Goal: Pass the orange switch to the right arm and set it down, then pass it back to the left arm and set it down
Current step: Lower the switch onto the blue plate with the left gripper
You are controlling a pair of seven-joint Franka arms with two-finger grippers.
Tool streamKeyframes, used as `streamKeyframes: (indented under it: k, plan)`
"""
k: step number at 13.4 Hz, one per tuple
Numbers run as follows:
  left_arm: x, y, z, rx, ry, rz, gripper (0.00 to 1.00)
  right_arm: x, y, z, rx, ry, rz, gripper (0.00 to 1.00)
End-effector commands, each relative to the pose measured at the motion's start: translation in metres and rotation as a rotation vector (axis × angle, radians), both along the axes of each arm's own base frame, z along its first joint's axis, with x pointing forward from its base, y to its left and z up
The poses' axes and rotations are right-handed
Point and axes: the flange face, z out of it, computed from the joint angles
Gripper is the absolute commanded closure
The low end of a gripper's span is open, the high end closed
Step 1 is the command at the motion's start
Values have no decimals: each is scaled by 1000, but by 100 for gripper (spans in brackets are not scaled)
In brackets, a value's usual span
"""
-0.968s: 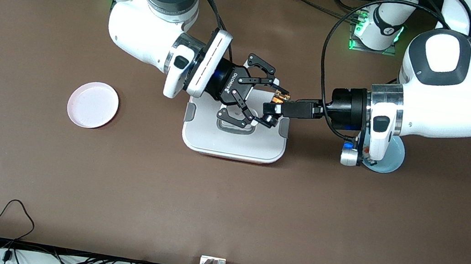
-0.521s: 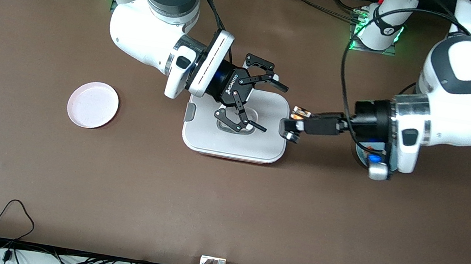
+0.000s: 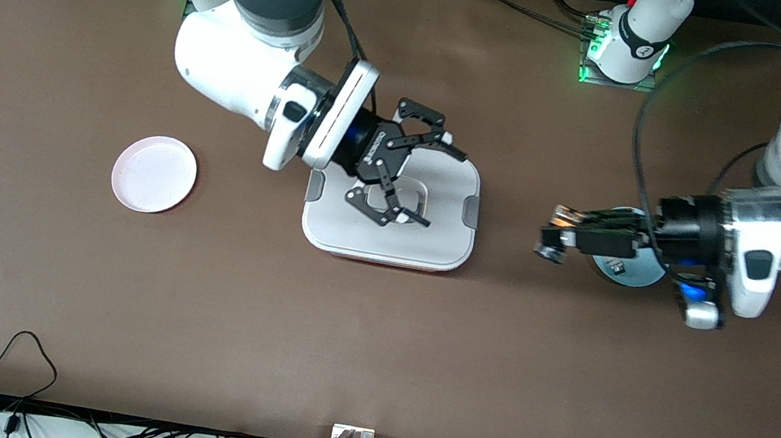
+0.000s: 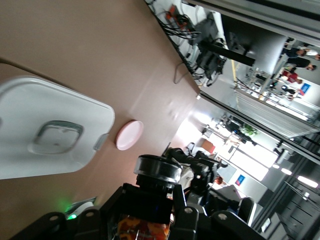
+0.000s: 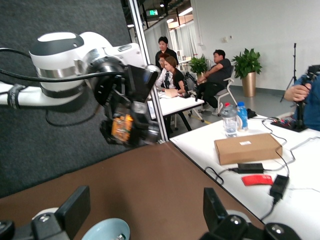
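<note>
Brown matting covers the bench, with cables strung along the bottom edge of the front view and an office with seated people visible past it in the right wrist view. At frame centre sits the white box, latches at both ends, grey handle recess on its lid. A pink plate lies at middle left, well apart from the box; a pale blue dish lies at middle right, partly hidden under the left arm's wrist.

The right gripper hangs over the box lid, jaws spread wide and holding nothing. The left gripper hovers over bare bench between the box and the blue dish, jaws clenched on the orange switch.

A second ago the two grippers met over the box's edge nearest the left arm, both at the switch. Since then the right jaws have let go and pulled toward the lid's middle, while the left arm has drawn back toward its own end of the bench, carrying the switch clear of the box.

The switch shows as an amber glint at the jaw tips; which way its long axis runs cannot be made out.
</note>
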Motion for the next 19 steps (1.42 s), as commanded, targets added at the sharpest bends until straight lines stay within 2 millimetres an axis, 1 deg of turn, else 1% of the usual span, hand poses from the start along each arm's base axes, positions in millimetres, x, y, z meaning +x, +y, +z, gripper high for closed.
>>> streamKeyframes:
  k: [1, 2, 3, 5, 7, 8, 9, 10, 11, 12, 13, 14, 15, 16, 17, 18, 19]
  plan:
    - [-11, 17, -9, 153, -8, -66, 99, 26, -63, -35, -41, 48, 24, 0]
    - [-16, 28, -17, 206, -24, -101, 99, 33, -88, -44, -64, 61, 47, 0]
    - [-24, 38, -25, 246, -38, -150, 99, 40, -114, -41, -76, 63, 66, 0]
    - [-31, 52, -31, 338, -31, -195, 99, 55, -156, -52, -71, 100, 110, 0]
    - [-42, 66, -34, 475, -2, -257, 99, 63, -188, -61, -63, 145, 149, 0]
    - [-48, 73, -46, 558, 24, -291, 99, 65, -199, -64, -59, 177, 157, 0]
    - [-56, 79, -59, 633, 27, -346, 99, 65, -204, -68, -68, 211, 155, 0]
    - [-62, 85, -75, 677, 28, -397, 99, 65, -204, -66, -81, 242, 145, 0]
    - [-64, 91, -86, 701, 32, -430, 99, 65, -206, -62, -84, 283, 124, 0]
    - [-66, 106, -99, 749, 43, -460, 99, 66, -205, -60, -78, 325, 99, 0]
    - [-68, 120, -117, 810, 41, -487, 99, 66, -203, -59, -74, 349, 77, 0]
    - [-72, 133, -137, 836, 29, -511, 99, 67, -203, -57, -69, 379, 45, 0]
    - [-78, 147, -160, 850, 9, -540, 99, 66, -200, -55, -60, 414, 20, 0]
    - [-84, 159, -180, 867, -8, -572, 99, 65, -192, -53, -54, 454, -7, 0]
    - [-91, 176, -198, 882, -18, -589, 99, 65, -190, -53, -70, 474, -42, 0]
    - [-95, 186, -218, 887, -26, -605, 99, 66, -190, -53, -97, 494, -72, 0]
    - [-100, 197, -244, 885, -42, -608, 99, 65, -189, -53, -104, 551, -92, 0]
